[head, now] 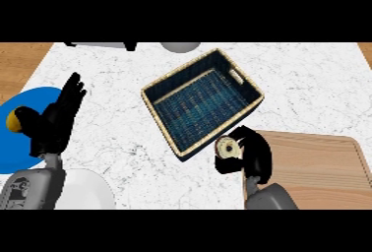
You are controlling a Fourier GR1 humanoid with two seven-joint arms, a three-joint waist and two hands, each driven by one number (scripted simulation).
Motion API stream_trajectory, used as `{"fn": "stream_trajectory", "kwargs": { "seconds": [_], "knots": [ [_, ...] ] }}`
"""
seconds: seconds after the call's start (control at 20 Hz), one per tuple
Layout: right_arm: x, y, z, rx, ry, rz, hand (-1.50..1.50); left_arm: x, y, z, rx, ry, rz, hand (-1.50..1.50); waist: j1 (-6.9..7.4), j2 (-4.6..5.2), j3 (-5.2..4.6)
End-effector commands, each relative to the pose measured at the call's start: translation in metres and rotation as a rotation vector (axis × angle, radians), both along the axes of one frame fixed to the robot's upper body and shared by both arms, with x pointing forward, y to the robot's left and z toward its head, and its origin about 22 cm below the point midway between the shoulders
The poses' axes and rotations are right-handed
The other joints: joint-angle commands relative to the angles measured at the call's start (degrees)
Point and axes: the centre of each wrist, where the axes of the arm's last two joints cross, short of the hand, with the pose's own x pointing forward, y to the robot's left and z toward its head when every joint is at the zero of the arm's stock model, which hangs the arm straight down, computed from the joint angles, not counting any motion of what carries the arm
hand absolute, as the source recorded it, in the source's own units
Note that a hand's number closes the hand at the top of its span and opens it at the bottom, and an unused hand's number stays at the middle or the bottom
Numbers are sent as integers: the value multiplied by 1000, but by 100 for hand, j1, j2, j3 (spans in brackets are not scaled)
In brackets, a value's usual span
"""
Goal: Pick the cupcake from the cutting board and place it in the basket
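The cupcake (227, 147), round with a pale rim and light frosting, is held in my right hand (253, 156), whose fingers and thumb curl round it. It hangs at the left edge of the wooden cutting board (320, 167), just beside the near corner of the basket (202, 101). The basket is a dark blue woven tray with a tan rim, lying tilted in the middle of the marble counter. My left hand (56, 118) rests open at the left, fingers up, over the blue plate.
A blue plate (18, 130) with a yellow object (13, 122) lies at the left edge. A white plate (87, 192) sits near my left forearm. A grey bowl (180, 46) and a white appliance (102, 45) stand at the counter's far edge.
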Motion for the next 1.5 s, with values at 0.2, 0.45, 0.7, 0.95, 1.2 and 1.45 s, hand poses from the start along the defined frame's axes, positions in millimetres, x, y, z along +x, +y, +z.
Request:
{"fn": "stream_trajectory", "kwargs": {
  "seconds": [0.2,0.45,0.7,0.95,1.2,1.45],
  "knots": [
    [-8,96,50,88,-240,232,150,11,-29,3,-7,0,-107,0,611,87,80],
    [-16,121,79,208,-453,236,150,14,-35,0,-8,7,-122,0,556,33,65],
    [-3,139,102,211,-552,216,150,19,-32,4,13,17,-93,0,428,-8,36],
    [17,151,133,180,-572,161,150,14,-31,-6,24,18,-74,0,346,-63,19],
    [36,162,172,209,-617,83,150,18,-27,-3,13,24,-52,0,292,-68,21],
    [60,169,211,203,-672,2,150,20,-25,-1,7,21,-52,0,234,-61,17]
  ]
}}
